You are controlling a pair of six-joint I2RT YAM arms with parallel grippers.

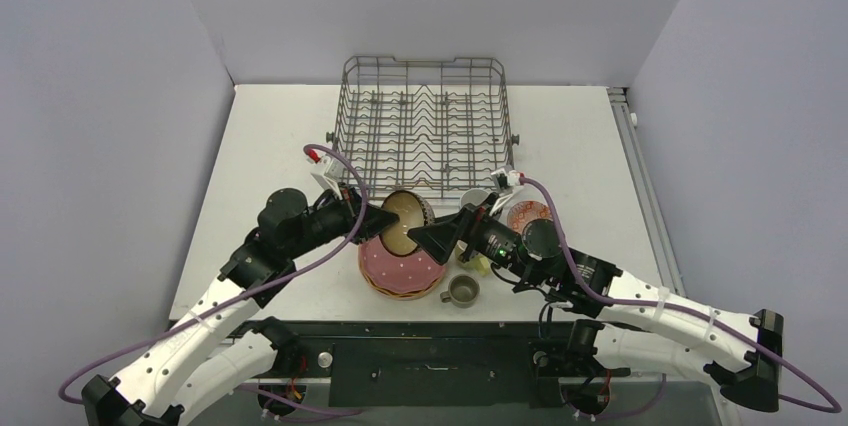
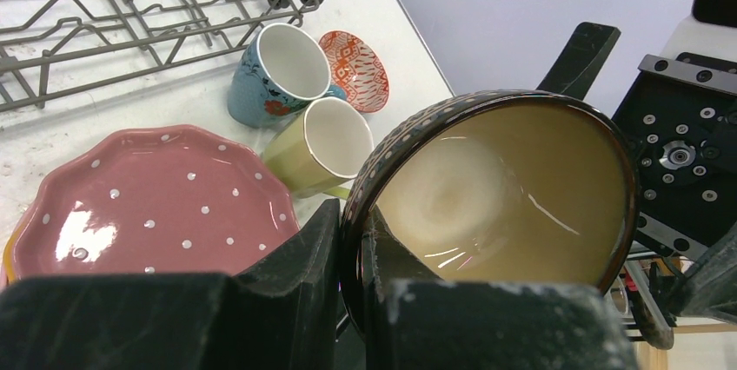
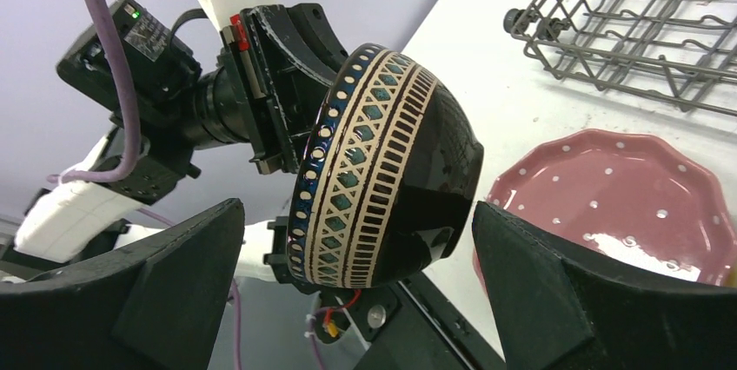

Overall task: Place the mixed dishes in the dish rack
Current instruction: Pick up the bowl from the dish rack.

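White arms point(image 1: 190, 341); black claws point(image 1: 372, 223); purple cables point(image 3: 106, 49)

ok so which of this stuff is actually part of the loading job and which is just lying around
Part of the job: dish rack, dark bowl in the left claw, pink plate, blue mug, yellow mug, red-patterned bowl, small grey mug.
Just there: table, purple cables.

Overhead view; wrist close-ups sharing bowl point(image 2: 495, 188)
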